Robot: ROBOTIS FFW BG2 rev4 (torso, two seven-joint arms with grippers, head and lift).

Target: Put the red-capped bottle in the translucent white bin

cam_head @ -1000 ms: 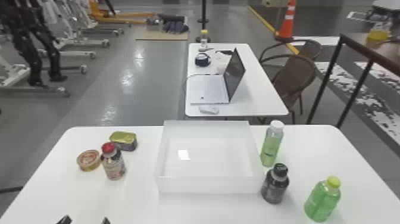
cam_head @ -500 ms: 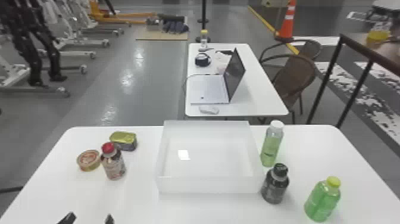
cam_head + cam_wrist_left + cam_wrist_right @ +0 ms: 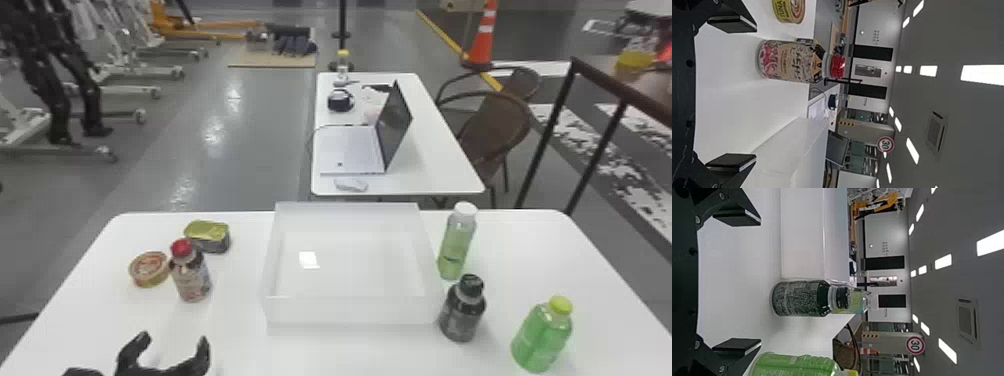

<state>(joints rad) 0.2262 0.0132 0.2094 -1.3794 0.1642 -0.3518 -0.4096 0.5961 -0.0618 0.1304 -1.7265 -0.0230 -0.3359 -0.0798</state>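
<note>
1. White bench (image 3: 240, 345): red-capped bottle (image 3: 191, 279) stood at left.
2. Left end effector (image 3: 174, 340), the nearer, was spread wide; bottle lay ahead, slightly left of gap's centre, long axis vertical.
3. Translucent white bin (image 3: 350, 311) sat right of bottle.
4. Right end effector (image 3: 760, 282) also wide, facing dark bottle (image 3: 799, 298).

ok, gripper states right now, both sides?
Left gripper: open, empty, red-capped bottle ahead of it.
Right gripper: open, empty.
</note>
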